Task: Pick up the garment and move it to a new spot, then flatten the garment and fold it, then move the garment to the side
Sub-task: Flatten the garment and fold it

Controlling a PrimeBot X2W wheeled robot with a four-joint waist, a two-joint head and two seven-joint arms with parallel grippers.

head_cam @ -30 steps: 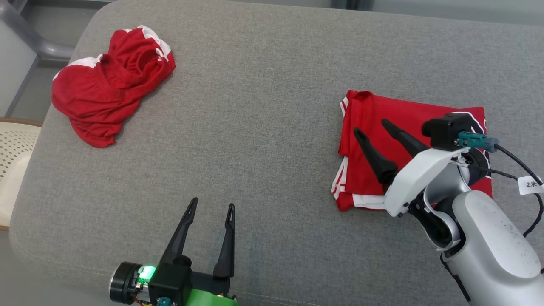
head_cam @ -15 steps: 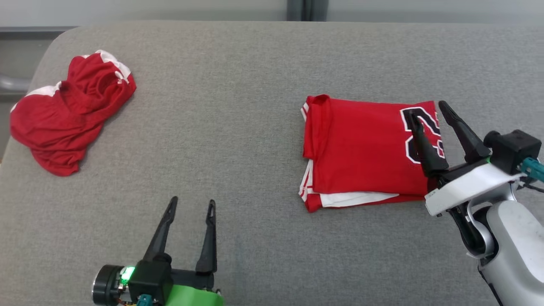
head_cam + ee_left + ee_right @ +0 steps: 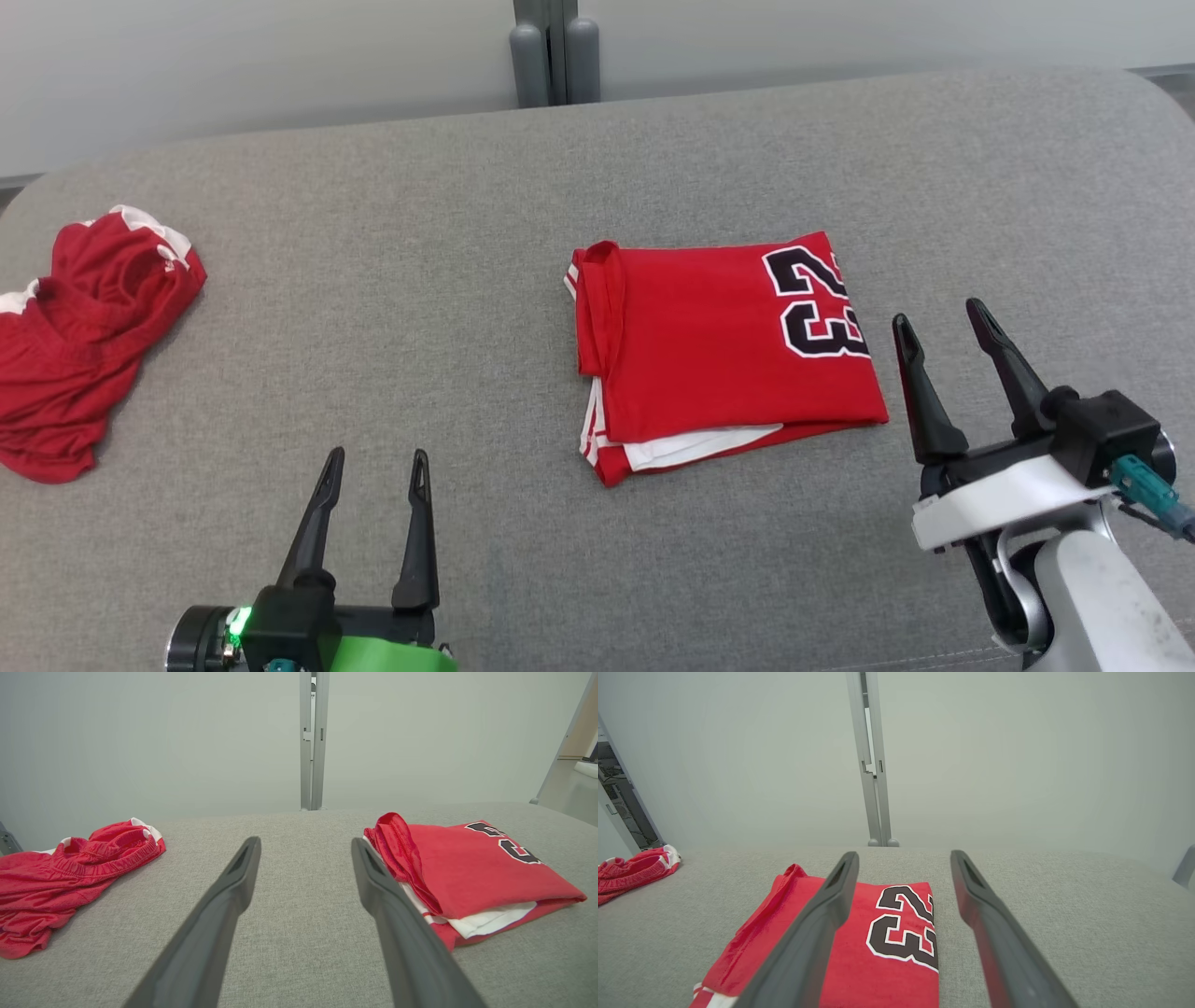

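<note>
Right gripper (image 3: 938,313) has backed off the folded red numbered jersey (image 3: 709,355), now just beside it | jaws apart, empty; left gripper (image 3: 378,454) likewise | jersey flat on grey fabric cushion (image 3: 467,280) | fold looks done; you next slide it aside.

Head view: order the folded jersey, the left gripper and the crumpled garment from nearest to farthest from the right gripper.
From the right gripper:
1. Folded jersey, just to its left.
2. Left gripper, at the lower left.
3. Crumpled garment, at the far left edge.
</note>
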